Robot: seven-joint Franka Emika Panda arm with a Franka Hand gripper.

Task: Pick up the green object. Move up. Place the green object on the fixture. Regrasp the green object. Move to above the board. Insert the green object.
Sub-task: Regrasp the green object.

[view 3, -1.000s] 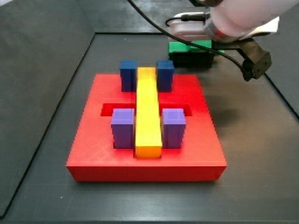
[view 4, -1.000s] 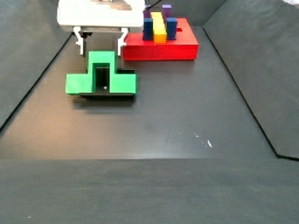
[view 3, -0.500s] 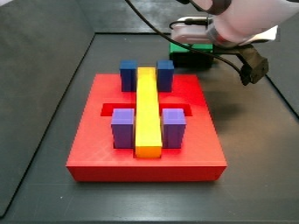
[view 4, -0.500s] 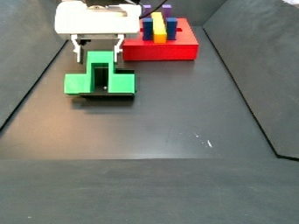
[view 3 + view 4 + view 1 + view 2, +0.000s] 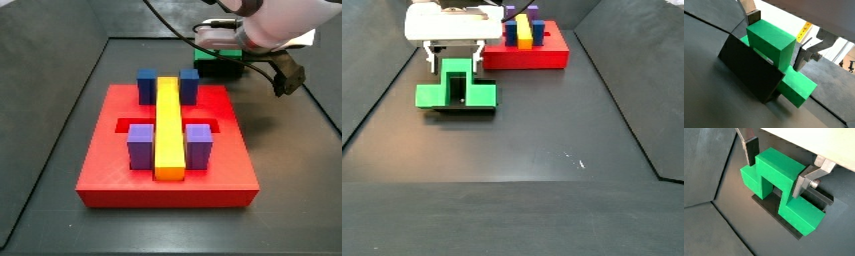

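The green object (image 5: 438, 95) rests on the black fixture (image 5: 745, 67), its two feet lying on it and its raised arch (image 5: 781, 170) pointing up. My gripper (image 5: 457, 58) is down over that arch, with one finger (image 5: 749, 150) on each side of it. In a side view a narrow gap shows between the left finger and the arch, so the gripper is open. The red board (image 5: 120, 160), with its blue and purple blocks and yellow bar (image 5: 168, 120), lies beside the fixture.
The board (image 5: 543, 55) takes up the middle of the dark floor. Raised dark walls run along the floor's edges (image 5: 80, 60). A cable (image 5: 167, 20) trails from the arm above the far side.
The gripper has come down slightly over the green object, and its fingers flank the raised arch. The green object has shifted slightly to the left, and the fixture has not moved.
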